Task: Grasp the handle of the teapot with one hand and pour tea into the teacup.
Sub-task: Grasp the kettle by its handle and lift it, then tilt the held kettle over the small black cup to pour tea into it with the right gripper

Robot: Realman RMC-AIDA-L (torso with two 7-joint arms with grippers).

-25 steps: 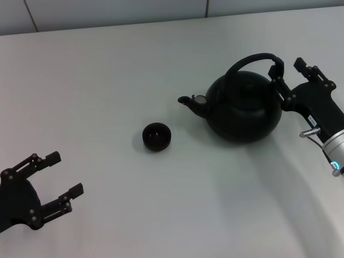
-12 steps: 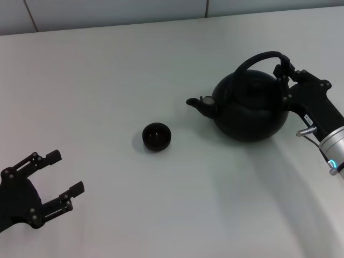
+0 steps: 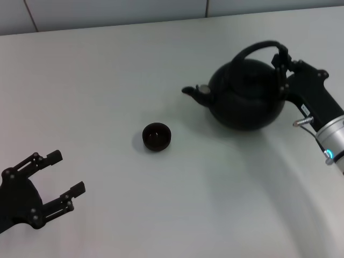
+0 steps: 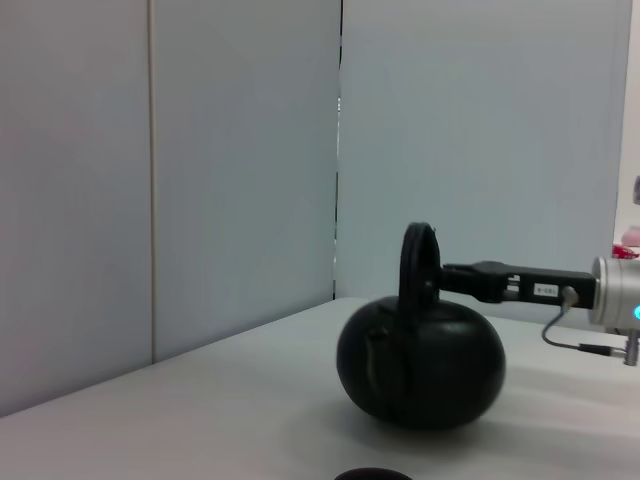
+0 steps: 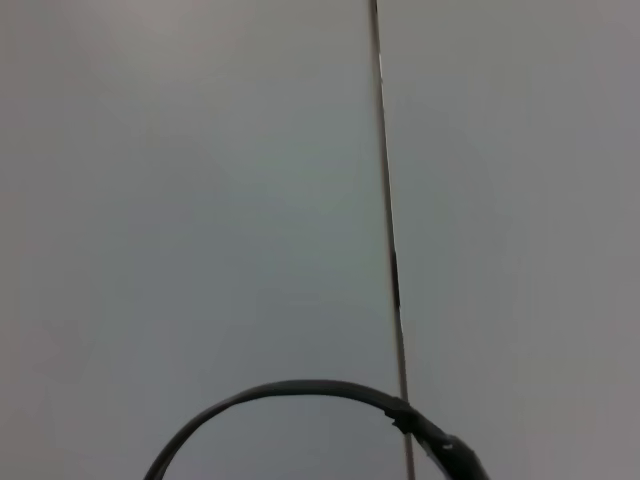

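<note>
Teapot (image 3: 246, 97), seemingly lifted by right claw (image 3: 281, 64), above white table (image 3: 107, 80).

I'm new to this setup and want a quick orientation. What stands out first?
The large round matte black teapot just above the white table, toward the robot's right, with the right gripper shut on its arched black hoop handle. Left of its spout sits a tiny dark handleless teacup; the left gripper rests open at the near left.
</note>
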